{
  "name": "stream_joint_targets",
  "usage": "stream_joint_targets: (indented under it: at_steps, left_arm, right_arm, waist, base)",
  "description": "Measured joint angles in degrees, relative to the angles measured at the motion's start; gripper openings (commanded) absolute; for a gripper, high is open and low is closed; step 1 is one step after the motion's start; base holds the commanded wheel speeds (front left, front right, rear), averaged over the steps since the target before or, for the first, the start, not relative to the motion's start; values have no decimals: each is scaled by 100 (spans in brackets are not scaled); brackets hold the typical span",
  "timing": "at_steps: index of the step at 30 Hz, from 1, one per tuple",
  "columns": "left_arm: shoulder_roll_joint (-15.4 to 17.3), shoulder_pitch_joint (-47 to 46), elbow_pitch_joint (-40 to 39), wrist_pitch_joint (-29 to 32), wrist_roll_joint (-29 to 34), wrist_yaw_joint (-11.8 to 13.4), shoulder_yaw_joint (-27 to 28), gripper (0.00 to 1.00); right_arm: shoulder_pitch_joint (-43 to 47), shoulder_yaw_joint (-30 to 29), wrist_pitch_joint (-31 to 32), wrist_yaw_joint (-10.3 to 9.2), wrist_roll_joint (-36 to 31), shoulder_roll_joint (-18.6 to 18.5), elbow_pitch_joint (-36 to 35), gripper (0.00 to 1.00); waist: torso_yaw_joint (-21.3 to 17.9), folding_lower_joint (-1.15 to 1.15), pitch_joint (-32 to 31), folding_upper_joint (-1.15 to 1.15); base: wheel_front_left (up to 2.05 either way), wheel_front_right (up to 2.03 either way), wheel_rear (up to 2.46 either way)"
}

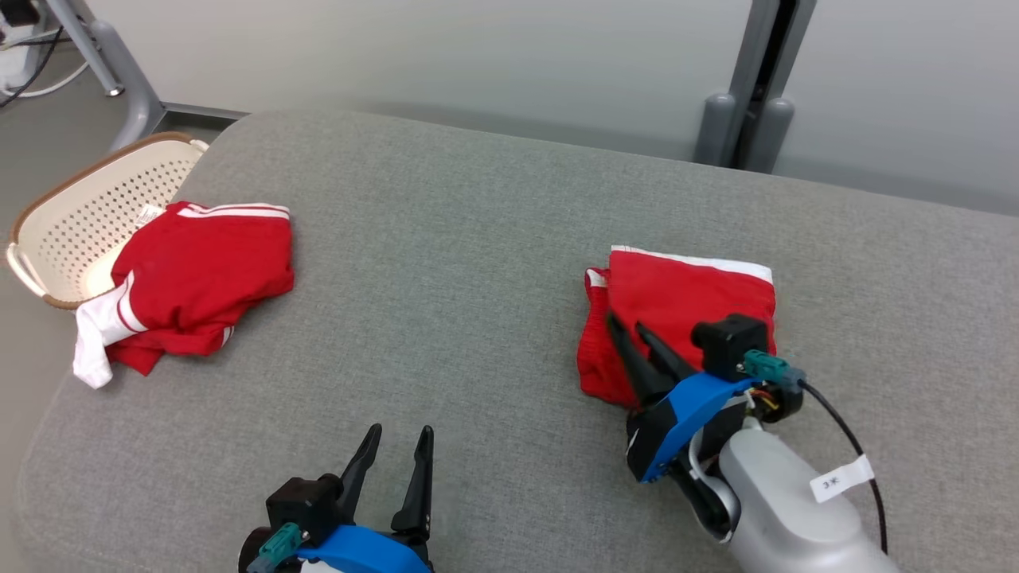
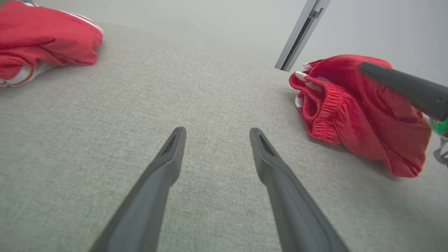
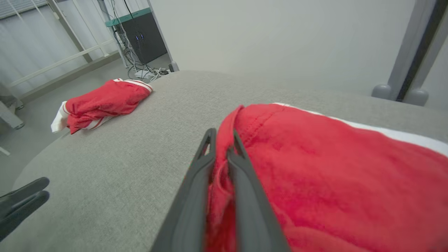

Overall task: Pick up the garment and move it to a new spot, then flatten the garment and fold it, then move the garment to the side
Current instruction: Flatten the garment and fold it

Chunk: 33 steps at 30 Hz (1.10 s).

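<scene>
The garment (image 1: 692, 306) is a folded pair of red shorts with white trim, lying right of centre on the grey cushioned surface (image 1: 462, 239). My right gripper (image 1: 627, 325) comes in from the lower right and is shut on the garment's left edge. In the right wrist view a fold of red cloth (image 3: 332, 168) is pinched between the two fingers of that gripper (image 3: 223, 134). The left wrist view shows the garment (image 2: 353, 115) bunched at the right. My left gripper (image 1: 400, 434) stands open low in the middle, above bare cushion (image 2: 217, 131), holding nothing.
A second red and white garment (image 1: 199, 278) lies at the cushion's left edge, partly over a cream perforated basket (image 1: 72, 215). Grey metal posts (image 1: 752, 103) stand behind the cushion. Cables and a dark cabinet (image 3: 147, 35) sit on the floor far off.
</scene>
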Motion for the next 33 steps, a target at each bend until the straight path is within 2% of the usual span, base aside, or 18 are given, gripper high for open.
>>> stream_joint_targets:
  at_steps: [1,5,9,14,20,24,28,33]
  left_arm:
    - [-1,1,10,0,-7,0,11,100]
    - [1,4,30,0,-7,0,79,100]
    - [-1,31,33,0,5,0,254,100]
    - [-3,35,-75,0,253,0,514,100]
    - [-2,34,-252,0,709,31,849,100]
    - [1,98,-413,-1,1006,107,990,100]
    - [-3,258,-527,0,1251,149,1007,100]
    - [0,579,-610,0,1446,194,916,100]
  right_arm:
    - [-1,196,0,0,172,1,-5,100]
    - [2,773,-1,0,606,25,60,100]
    - [4,914,-2,0,716,25,124,100]
    - [79,-5,-8,0,158,22,-366,100]
    - [803,-1610,-11,0,-864,-18,-958,100]
    - [1257,-2430,-11,0,-1376,-8,-1189,100]
    - [1701,-2936,-10,0,-1590,-1,-1268,100]
    - [2232,-3038,-10,0,-1521,10,-1177,100]
  waist:
    - [47,0,8,0]
    - [106,0,25,0]
    - [-10,0,2,0]
    - [-285,0,-32,0]
    - [-621,0,-128,0]
    - [-814,0,-213,0]
    - [-988,0,-304,0]
    - [-1159,-1,-430,0]
  base:
    - [0,0,0]
    - [0,0,0]
    - [0,0,0]
    - [0,0,0]
    - [0,0,0]
    - [0,0,0]
    - [0,0,0]
    - [0,0,0]
